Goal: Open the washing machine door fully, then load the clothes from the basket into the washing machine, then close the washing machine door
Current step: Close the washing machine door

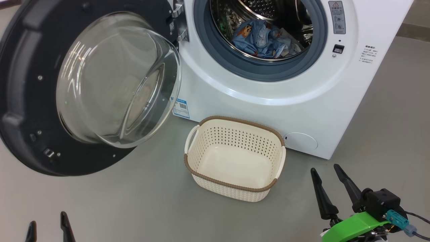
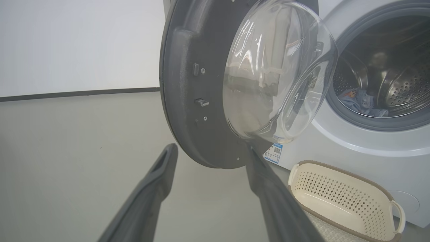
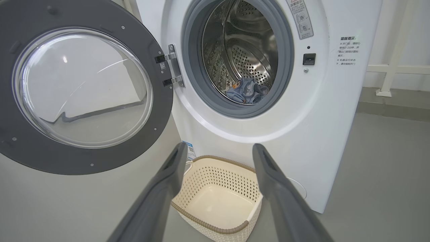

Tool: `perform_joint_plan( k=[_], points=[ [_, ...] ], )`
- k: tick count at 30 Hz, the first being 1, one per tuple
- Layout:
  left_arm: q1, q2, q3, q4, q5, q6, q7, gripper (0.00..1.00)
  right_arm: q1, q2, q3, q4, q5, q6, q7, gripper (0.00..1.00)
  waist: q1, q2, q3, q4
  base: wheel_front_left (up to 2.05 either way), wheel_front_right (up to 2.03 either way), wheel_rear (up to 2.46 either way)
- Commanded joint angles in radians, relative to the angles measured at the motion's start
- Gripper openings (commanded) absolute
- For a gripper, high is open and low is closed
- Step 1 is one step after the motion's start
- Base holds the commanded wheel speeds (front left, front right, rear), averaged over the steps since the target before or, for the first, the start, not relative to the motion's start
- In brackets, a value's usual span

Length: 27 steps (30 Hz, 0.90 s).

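Observation:
The white washing machine [image 1: 268, 101] stands with its round black-rimmed door [image 1: 30, 101] swung wide open to the left, glass bowl bulging toward me. Light blue clothes [image 1: 260, 38] with cartoon prints lie in the steel drum, also seen as clothes [image 3: 247, 90] and clothes [image 2: 361, 102]. The cream basket [image 1: 235, 188] sits on the floor before the machine with nothing in it. My right gripper [image 1: 326, 171] is open, low at the right of the basket. My left gripper [image 1: 47, 218] is open at the lower left, below the door [image 2: 188, 84], empty.
Grey floor [image 1: 134, 201] lies all around the basket [image 3: 218, 228]. A white wall with a dark baseboard [image 2: 77, 92] runs behind the door. A white rail [image 3: 393, 70] stands to the right of the machine [image 3: 329, 134].

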Motion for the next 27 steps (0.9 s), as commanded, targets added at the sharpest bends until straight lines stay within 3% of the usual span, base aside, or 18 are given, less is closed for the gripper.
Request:
perform_joint_plan(
  k=[1,2,3,4,5,19,27],
  points=[
    [-0.019,0.009,0.031,-0.027,-0.005,0.002,-0.005,1.0,-0.017,-0.005,0.025,-0.025,-0.006,0.002,0.001,1.0,0.0,0.0,0.0,-0.001,0.0,0.0,0.0],
    [-0.019,0.009,0.031,-0.027,-0.006,0.001,-0.005,1.0,-0.017,-0.005,0.025,-0.025,-0.006,0.002,0.001,1.0,0.0,0.0,0.0,-0.001,0.0,0.0,0.0],
    [-0.018,0.009,0.029,-0.026,-0.008,0.0,-0.005,0.78,-0.017,-0.005,0.024,-0.025,-0.006,0.002,0.001,1.0,0.0,0.0,0.001,-0.002,0.0,0.0,0.0],
    [-0.019,0.009,0.028,-0.023,-0.012,-0.002,-0.005,0.15,-0.017,-0.005,0.024,-0.025,-0.005,0.002,0.001,1.0,0.0,0.0,0.001,-0.002,0.0,0.0,0.0],
    [-0.018,0.009,0.026,-0.021,-0.014,-0.005,-0.005,0.0,-0.018,-0.005,0.024,-0.025,-0.005,0.002,0.001,1.0,0.0,0.0,0.001,-0.003,0.0,0.0,0.0],
    [-0.031,0.009,0.04,-0.016,-0.04,-0.019,-0.005,0.0,-0.017,-0.005,0.023,-0.031,-0.003,0.002,0.001,1.0,0.0,0.0,0.008,-0.005,0.0,0.0,0.0],
    [-0.087,0.009,0.109,-0.063,-0.123,-0.051,-0.005,0.0,-0.015,-0.008,0.017,-0.036,-0.001,0.002,0.002,1.0,0.0,0.0,0.011,0.005,0.0,0.0,0.0]
  ],
)
